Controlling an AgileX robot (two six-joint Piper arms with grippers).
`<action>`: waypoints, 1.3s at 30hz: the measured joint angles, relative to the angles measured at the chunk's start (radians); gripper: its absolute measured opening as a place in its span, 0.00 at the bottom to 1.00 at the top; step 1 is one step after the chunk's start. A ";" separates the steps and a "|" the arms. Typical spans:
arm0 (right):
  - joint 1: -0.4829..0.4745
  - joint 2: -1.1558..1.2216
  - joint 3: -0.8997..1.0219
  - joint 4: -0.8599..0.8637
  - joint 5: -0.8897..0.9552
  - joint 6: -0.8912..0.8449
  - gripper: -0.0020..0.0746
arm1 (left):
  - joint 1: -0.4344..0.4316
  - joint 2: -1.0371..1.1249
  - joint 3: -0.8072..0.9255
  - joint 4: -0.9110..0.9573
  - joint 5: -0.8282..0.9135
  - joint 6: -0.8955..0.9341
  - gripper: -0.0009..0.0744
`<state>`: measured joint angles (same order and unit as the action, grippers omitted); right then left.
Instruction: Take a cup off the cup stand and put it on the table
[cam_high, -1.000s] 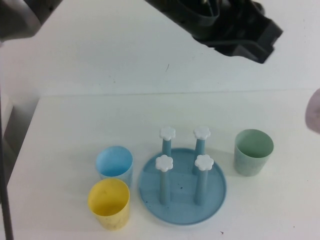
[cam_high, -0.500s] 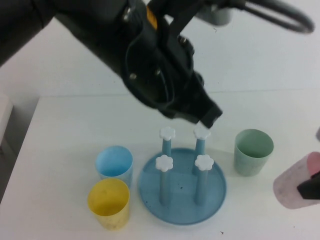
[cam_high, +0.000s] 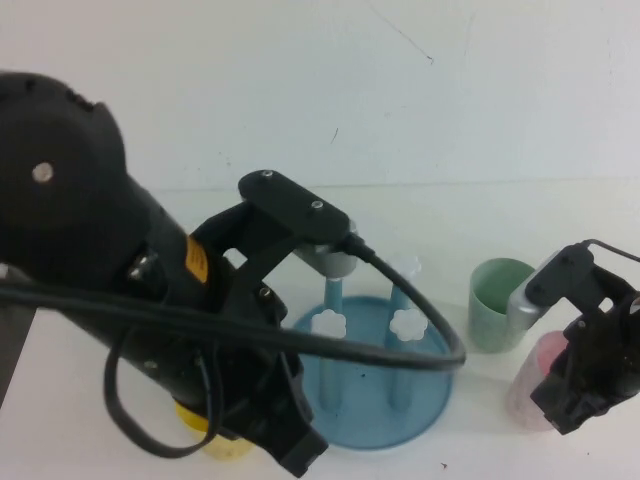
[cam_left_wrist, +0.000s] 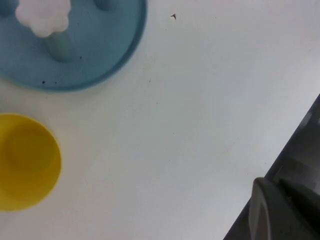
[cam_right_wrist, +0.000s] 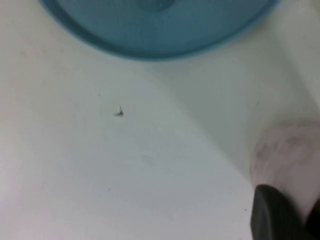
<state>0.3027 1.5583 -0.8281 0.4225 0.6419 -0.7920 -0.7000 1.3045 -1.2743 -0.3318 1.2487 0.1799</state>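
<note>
My right gripper (cam_high: 572, 385) is shut on the pale pink cup (cam_high: 528, 385). It holds the cup low at the white table (cam_high: 480, 220), to the right of the cup stand and in front of the green cup. In the right wrist view a dark finger (cam_right_wrist: 272, 217) presses the pink cup (cam_right_wrist: 290, 157). The blue cup stand (cam_high: 430, 395) shows its plate and bare posts with white flower caps (cam_high: 405, 323). My left arm fills the left of the high view, and my left gripper (cam_high: 297, 452) hangs by the stand's front left edge.
A green cup (cam_high: 495, 300) stands right of the stand. A yellow cup (cam_left_wrist: 25, 160) stands at its front left, mostly hidden behind my left arm in the high view. The light blue cup is hidden. The stand's plate (cam_left_wrist: 100, 55) shows in the left wrist view.
My left arm swung from the back down across the left front of the table. My right gripper brought the pink cup in from the right edge, down beside the stand.
</note>
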 joint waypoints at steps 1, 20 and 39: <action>0.002 0.006 -0.004 0.000 -0.010 0.000 0.05 | 0.000 -0.015 0.013 0.002 -0.004 0.000 0.01; 0.002 -0.101 -0.092 0.023 0.000 0.094 0.40 | 0.000 -0.349 0.169 0.448 -0.163 -0.260 0.01; 0.002 -0.760 0.117 -0.148 -0.007 0.095 0.03 | 0.000 -0.892 0.778 0.716 -0.689 -0.502 0.01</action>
<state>0.3051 0.7985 -0.7108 0.2747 0.6346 -0.6967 -0.7000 0.4126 -0.4963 0.3843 0.5597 -0.3225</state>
